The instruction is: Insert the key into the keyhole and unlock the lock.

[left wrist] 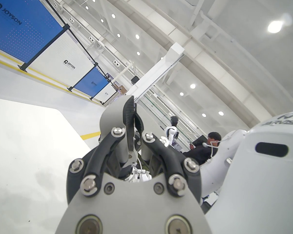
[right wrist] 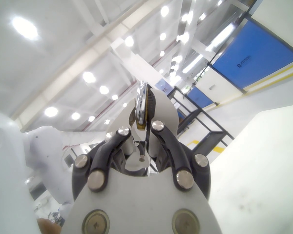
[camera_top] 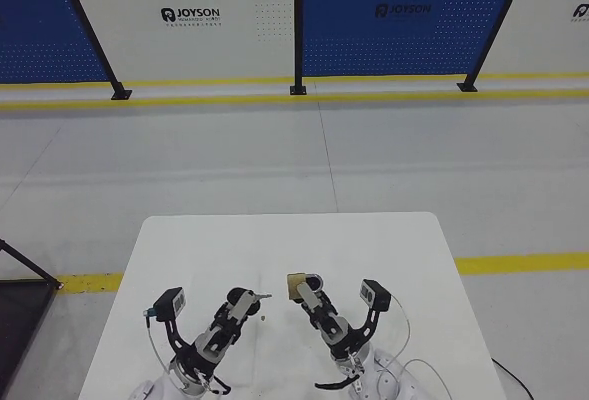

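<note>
My left gripper (camera_top: pixel 257 297) is held over the near part of the white table (camera_top: pixel 294 235), shut on a thin silver key (camera_top: pixel 265 295) whose blade points toward the other arm. In the left wrist view the key (left wrist: pixel 130 153) sits between the closed fingers (left wrist: pixel 128 113). My right gripper (camera_top: pixel 304 284) is a short gap to the right, shut on a brass padlock (camera_top: pixel 295 288). Its chrome shackle (right wrist: pixel 141 101) and brass body (right wrist: pixel 139 125) show in the right wrist view.
The table's far edge (camera_top: pixel 289 217) and side edges are well away from both grippers. A black metal frame (camera_top: pixel 4 262) stands on the floor left of the table. Blue and white barrier panels (camera_top: pixel 394 30) line the far floor behind yellow lines.
</note>
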